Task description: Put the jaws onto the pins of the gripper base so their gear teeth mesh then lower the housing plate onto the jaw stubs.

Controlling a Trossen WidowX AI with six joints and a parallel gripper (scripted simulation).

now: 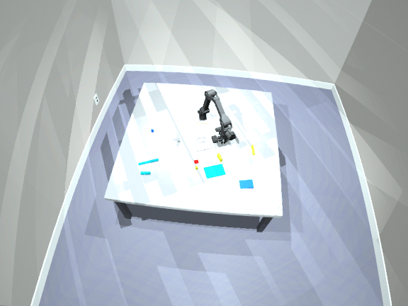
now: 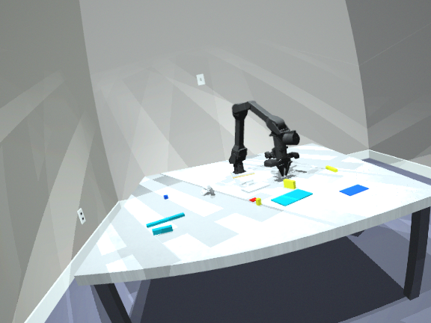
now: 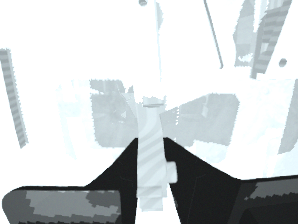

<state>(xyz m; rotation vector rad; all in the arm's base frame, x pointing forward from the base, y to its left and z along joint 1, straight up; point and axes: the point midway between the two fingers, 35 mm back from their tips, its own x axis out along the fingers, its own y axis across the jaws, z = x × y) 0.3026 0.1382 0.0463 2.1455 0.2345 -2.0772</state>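
Grey walls (image 1: 212, 32) (image 2: 224, 37), crossed by pale bands of light, enclose a bluish floor (image 1: 212, 269) (image 2: 396, 168) and the white worktop (image 1: 177, 198) (image 2: 224, 250). By the top view, the black arm (image 1: 216, 103) (image 2: 239, 131) stands toward the worktop's far edge and reaches down right of centre, its jaws clamped on a pale, strip-like piece (image 3: 150, 150). That piece, probably one of the toothed jaws to be mounted, runs lengthwise between the black fingertips, with a small stub at its side; glare swallows its teeth.

It looks light and stiff, perhaps slick like smooth plastic, with fine teeth the likeliest part to chip. Its flat flanks give the best hold, keeping clear of teeth and stub. A narrow pinch could let it swivel when it meets a pin.

White flat parts (image 1: 202, 144) (image 2: 255, 186) lie near the middle; which is base or housing plate, I cannot tell. Toward the near edge sit a cyan plate (image 1: 214, 171) (image 2: 292, 197) and, nearer the right corner, a blue one (image 1: 246, 184) (image 2: 354, 190). Bright patches and seam-like streaks hide pale edges on the surface.
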